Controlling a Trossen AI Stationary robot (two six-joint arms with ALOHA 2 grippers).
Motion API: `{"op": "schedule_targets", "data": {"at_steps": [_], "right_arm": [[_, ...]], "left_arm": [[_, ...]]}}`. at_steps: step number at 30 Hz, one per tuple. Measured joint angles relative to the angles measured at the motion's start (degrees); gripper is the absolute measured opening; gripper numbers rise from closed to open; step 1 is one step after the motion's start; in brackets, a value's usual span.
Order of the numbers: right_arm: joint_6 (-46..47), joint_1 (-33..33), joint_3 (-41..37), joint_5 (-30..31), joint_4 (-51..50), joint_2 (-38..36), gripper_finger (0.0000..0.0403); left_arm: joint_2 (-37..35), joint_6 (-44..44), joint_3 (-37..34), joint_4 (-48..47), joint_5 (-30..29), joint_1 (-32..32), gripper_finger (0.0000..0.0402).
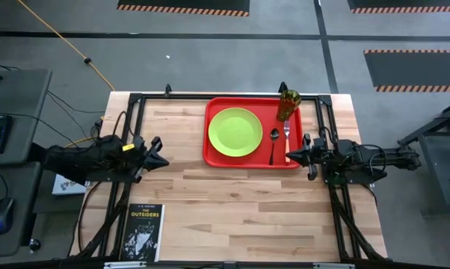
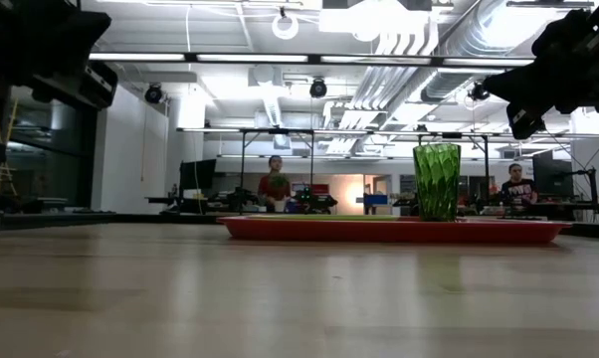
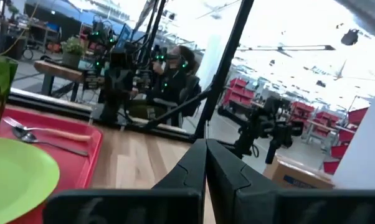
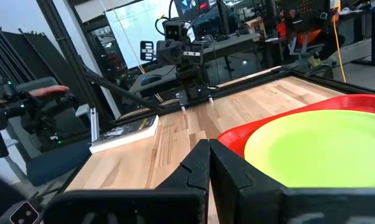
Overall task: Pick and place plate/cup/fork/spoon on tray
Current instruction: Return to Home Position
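Since plate, cup, fork and spoon sat on the tray ahead of the right gripper, it and the left gripper, both pinched closed and empty, probably just needed homing.

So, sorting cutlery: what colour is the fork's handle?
Pale orange; the fork shows best in left wrist view.

Bright colours are popping on the pale wood table!
Tray is glowing red, plate lime, cup translucent green; fork is showing a peach handle, spoon all dark, book black with yellow title lettering.
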Motion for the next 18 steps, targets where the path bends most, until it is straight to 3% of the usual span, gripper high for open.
{"op": "schedule_targets", "data": {"at_steps": [18], "right_arm": [[0.0,0.0,0.0,-0.1,0.0,0.0,0.0]], "left_arm": [[0.3,0.0,0.0,-1.6,0.0,0.8,0.0001]]}}
